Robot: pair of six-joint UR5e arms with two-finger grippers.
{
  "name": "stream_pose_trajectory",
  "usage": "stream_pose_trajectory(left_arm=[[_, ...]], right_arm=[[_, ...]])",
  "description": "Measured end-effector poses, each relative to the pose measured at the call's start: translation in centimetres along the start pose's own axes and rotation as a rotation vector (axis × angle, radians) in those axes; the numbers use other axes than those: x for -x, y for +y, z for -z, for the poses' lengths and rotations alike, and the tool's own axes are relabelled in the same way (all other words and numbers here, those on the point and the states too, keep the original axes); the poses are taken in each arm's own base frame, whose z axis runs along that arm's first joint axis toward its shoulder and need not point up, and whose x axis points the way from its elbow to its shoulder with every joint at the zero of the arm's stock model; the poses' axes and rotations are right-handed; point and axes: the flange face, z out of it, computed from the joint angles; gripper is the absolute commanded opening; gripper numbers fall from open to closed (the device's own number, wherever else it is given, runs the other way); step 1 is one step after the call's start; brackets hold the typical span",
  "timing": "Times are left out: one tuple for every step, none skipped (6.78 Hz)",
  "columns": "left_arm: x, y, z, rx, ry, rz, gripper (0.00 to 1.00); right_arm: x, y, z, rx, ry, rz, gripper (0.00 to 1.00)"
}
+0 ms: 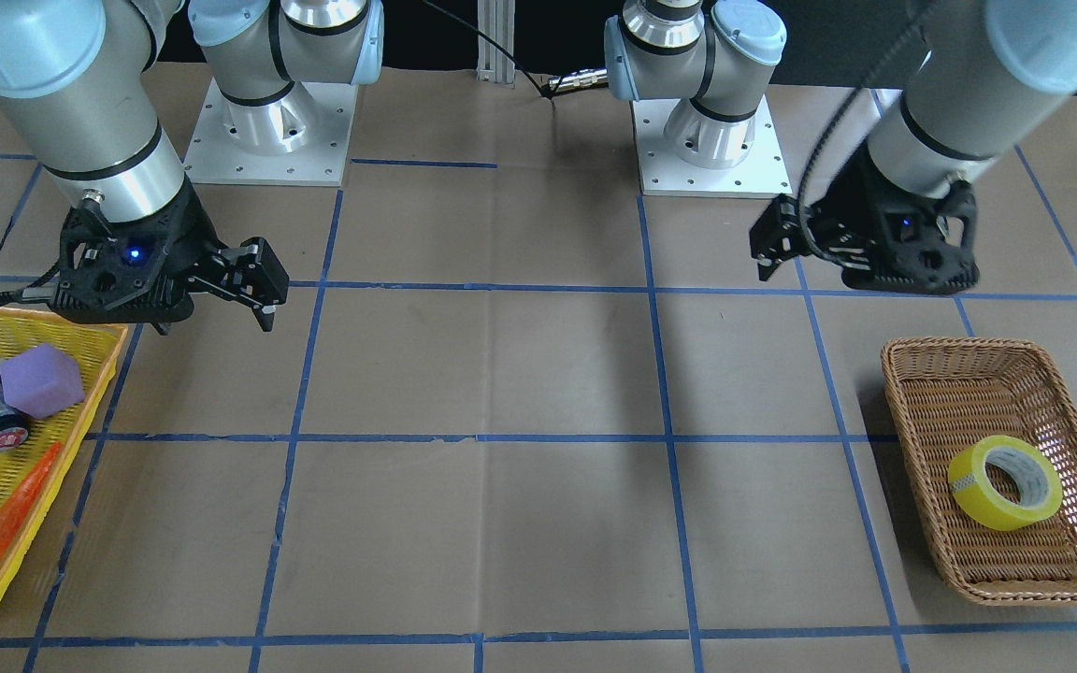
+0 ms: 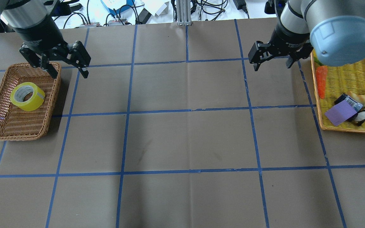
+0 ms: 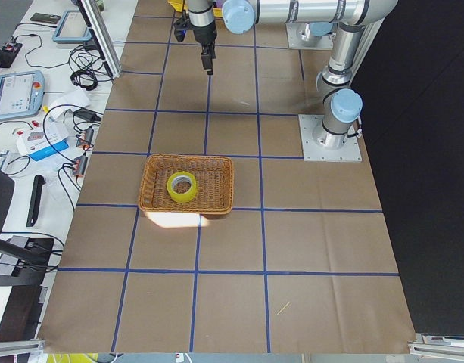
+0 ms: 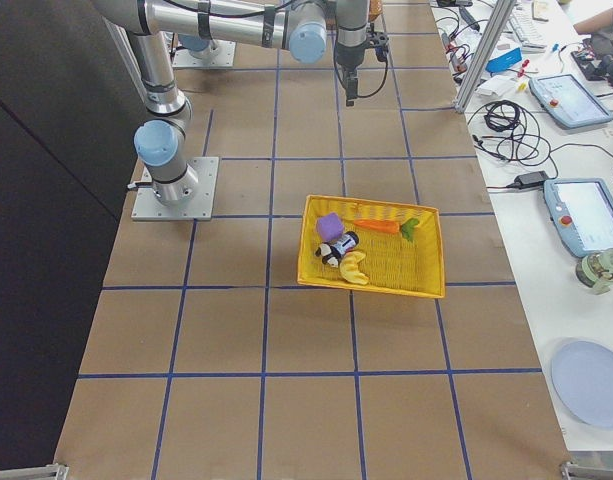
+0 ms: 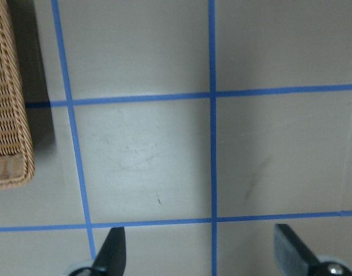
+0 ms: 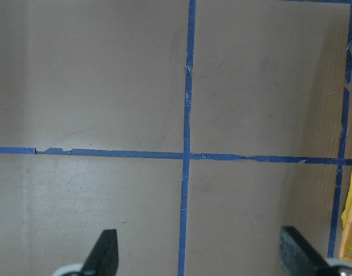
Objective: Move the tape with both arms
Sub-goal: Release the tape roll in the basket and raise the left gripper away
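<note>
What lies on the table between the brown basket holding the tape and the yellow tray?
In the overhead view nothing lies between the brown basket, which holds the tape, and the yellow tray: only bare table with blue grid lines.

A: How are the left arm (image 1: 931, 121) and right arm (image 1: 99, 140) finished?
B: Silver-grey tubes are used, capped light blue, banded black.
A: And the left gripper (image 2: 70, 72) and right gripper (image 2: 272, 65)?
B: Black frames, the right one lit blue.

Viewed from above, bare table (image 2: 185, 126) lies wide open between my left gripper (image 2: 70, 74) and right gripper (image 2: 272, 67). A wicker basket (image 2: 53, 95) blocks nine o'clock; a yellow tray (image 2: 317, 104) blocks three.
</note>
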Motion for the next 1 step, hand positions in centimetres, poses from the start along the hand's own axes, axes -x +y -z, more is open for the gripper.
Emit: stream_pose_trajectory(left_arm=[[-2.47, 1.52, -0.29, -0.014, -0.004, 0.042, 1.0]], right_arm=[[-0.02, 0.0, -0.01, 0.001, 0.0, -0.001, 1.0]])
